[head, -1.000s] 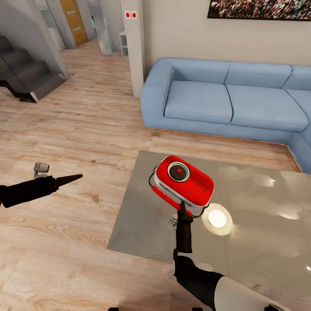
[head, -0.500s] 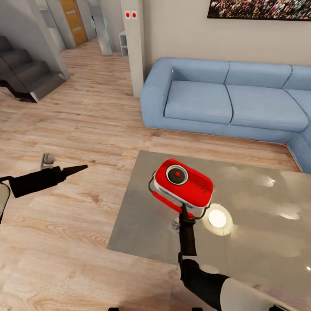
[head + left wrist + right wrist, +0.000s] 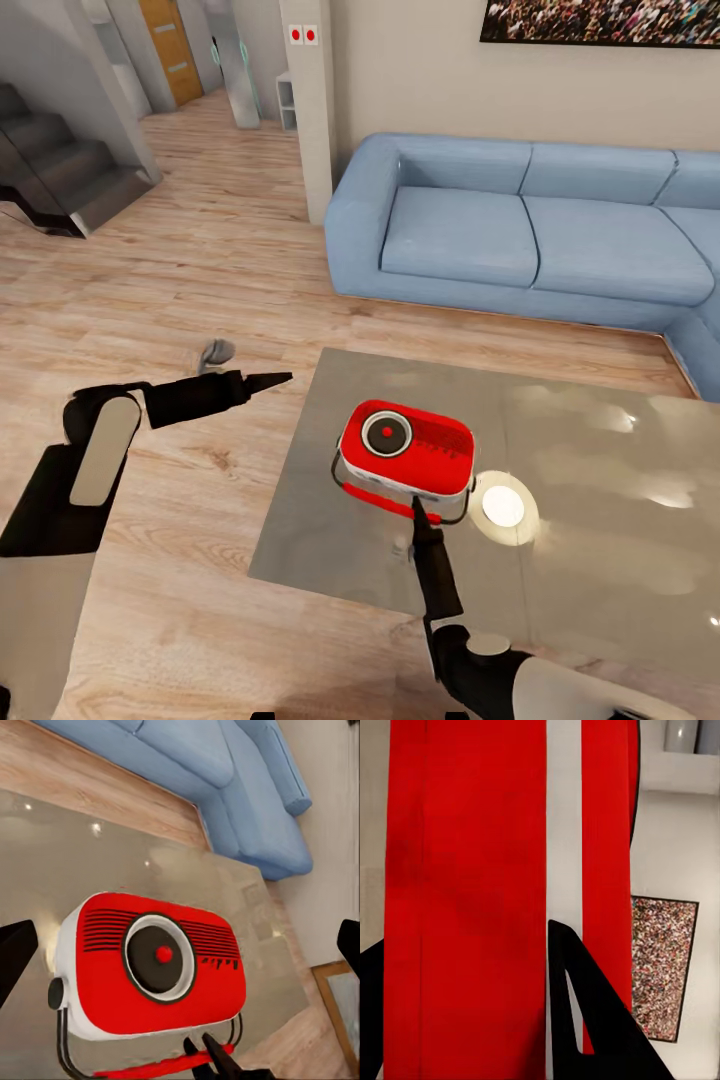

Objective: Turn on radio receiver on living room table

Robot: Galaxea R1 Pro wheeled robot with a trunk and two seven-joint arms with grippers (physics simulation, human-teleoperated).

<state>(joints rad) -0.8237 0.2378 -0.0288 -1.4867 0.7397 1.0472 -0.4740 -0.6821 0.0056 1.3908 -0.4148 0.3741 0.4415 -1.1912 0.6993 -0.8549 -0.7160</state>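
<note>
Table (image 3: 330, 520): glossy top with the radio receiver (image 3: 405, 452) near its front-left corner, dial face up. Right gripper (image 3: 413, 508) touches the radio's near edge; the right wrist view shows the red handle between the fingers, so it looks clamped on. Left gripper (image 3: 268, 380) hovers beside the table, jaws wide (holding nothing). Advice: keep the right steady, bring the left down onto the centre button (image 3: 163, 954).

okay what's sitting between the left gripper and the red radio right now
Nothing stands between them. In the head view, the left gripper hangs beside the table's corner, and only bare glossy tabletop separates it from the radio receiver. The left wrist view shows the radio unobstructed.
</note>
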